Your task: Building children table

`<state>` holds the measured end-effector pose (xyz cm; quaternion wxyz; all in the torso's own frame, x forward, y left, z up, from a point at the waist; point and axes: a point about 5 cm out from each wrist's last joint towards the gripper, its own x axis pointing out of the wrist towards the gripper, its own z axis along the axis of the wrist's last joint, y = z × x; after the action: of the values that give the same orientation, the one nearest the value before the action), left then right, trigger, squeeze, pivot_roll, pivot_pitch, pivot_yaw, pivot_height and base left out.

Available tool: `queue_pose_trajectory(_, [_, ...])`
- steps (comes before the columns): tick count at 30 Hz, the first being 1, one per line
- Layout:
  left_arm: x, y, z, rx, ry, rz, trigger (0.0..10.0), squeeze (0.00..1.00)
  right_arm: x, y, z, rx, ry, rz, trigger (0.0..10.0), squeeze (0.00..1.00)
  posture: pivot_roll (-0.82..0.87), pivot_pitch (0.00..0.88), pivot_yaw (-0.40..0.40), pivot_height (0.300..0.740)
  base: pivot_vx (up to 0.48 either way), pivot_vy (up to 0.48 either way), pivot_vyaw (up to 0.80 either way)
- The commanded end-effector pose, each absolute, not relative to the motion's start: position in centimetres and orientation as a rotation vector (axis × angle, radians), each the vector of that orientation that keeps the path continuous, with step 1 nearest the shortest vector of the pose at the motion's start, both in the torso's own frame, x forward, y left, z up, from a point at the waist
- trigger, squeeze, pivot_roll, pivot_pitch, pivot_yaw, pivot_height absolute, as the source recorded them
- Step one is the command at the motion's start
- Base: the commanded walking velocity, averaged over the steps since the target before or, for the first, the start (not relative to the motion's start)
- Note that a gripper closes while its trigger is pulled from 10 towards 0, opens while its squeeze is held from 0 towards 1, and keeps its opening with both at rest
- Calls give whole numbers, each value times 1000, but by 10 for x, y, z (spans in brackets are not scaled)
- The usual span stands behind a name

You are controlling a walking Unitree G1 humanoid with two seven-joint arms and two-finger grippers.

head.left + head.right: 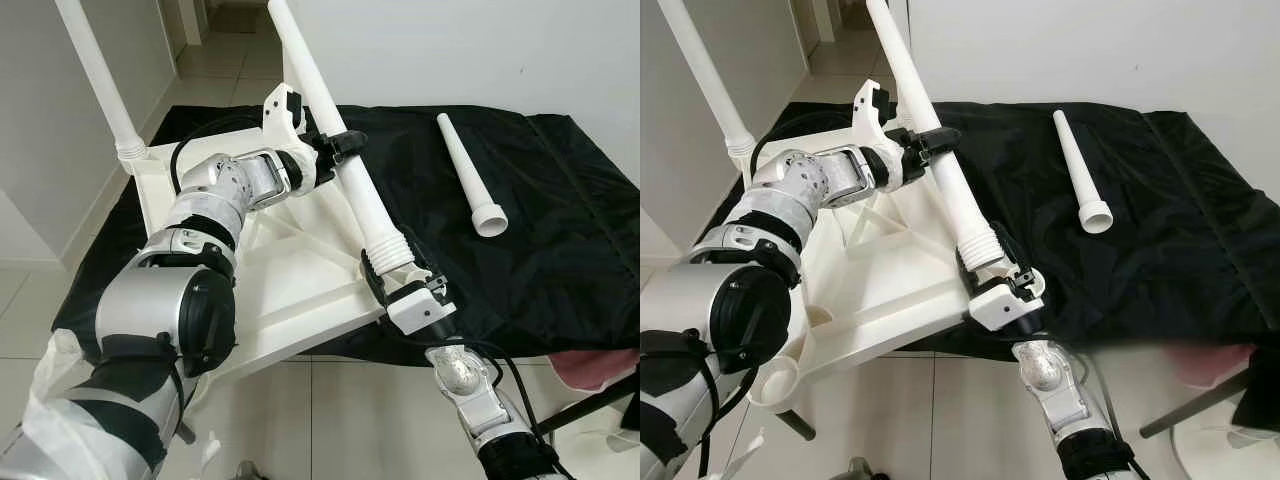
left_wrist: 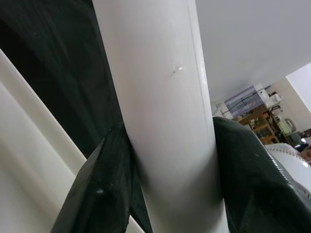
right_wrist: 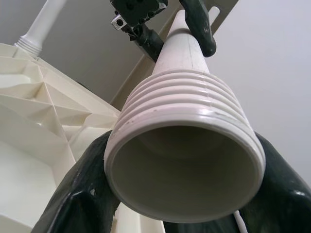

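Upturned white tabletop (image 1: 290,290): two legs (image 1: 100,75) fitted at far corners. Third leg (image 1: 345,160) clamped by left gripper (image 1: 335,148) mid-shaft, right gripper (image 1: 400,275) at threaded end, above tabletop's near corner, not yet screwed. Fourth leg (image 1: 470,175) loose on black cloth (image 1: 540,230) beside tabletop.

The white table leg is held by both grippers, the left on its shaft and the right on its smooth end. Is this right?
Not quite. The right gripper grips the table leg at its threaded end, ridged not smooth, as the right wrist view shows. The left gripper does clamp the shaft.
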<state>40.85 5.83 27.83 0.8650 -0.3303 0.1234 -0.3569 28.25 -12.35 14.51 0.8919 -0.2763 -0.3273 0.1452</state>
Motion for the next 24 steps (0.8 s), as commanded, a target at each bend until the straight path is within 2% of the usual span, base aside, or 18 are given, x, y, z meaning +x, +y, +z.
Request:
queue_pose_trajectory(1, [409,60,283,-700,234,-773,0,0,282,-118,149,-565,-718,326,10000,0,-51,18,47,740,0,0,0])
queue_pose_trajectory(2, [410,62,284,-712,231,-759,0,0,282,-117,149,-535,-713,334,10000,1000,-49,18,45,740,0,0,0])
queue_pose_trajectory(7, [413,70,286,-730,220,-706,0,0,282,-115,149,-494,-706,323,10000,1000,-47,19,43,740,0,0,0])
queue_pose_trajectory(8, [414,72,287,-732,217,-698,7373,0,282,-115,149,-477,-695,306,10000,1000,-47,21,43,740,0,0,0])
queue_pose_trajectory(9, [414,73,288,-733,216,-693,10000,0,283,-115,149,-457,-685,290,10000,1000,-46,19,43,740,0,0,0])
queue_pose_trajectory(10, [414,75,288,-731,215,-688,10000,0,283,-115,149,-436,-675,278,10000,1000,-45,21,41,740,0,0,0])
queue_pose_trajectory(11, [415,75,288,-725,213,-685,10000,0,284,-116,149,-424,-666,270,10000,682,-45,21,41,740,0,0,0])
queue_pose_trajectory(14, [415,76,288,-722,212,-682,10000,0,284,-116,149,-418,-661,266,10000,682,-45,21,41,740,0,0,0])
queue_pose_trajectory(15, [415,77,290,-720,200,-684,10000,0,285,-117,149,-405,-654,262,10000,0,-50,22,46,740,0,0,0])
queue_pose_trajectory(19, [417,82,299,-631,132,-679,10000,0,289,-119,151,-326,-607,242,10000,0,-51,22,48,740,0,0,0])
queue_pose_trajectory(21, [419,84,303,-504,79,-645,10000,0,294,-117,153,-262,-560,252,10000,0,-52,23,47,740,0,0,0])
queue_pose_trajectory(24, [420,87,308,-492,40,-624,10000,0,298,-114,155,-177,-512,264,10000,0,-52,23,43,740,0,0,0])
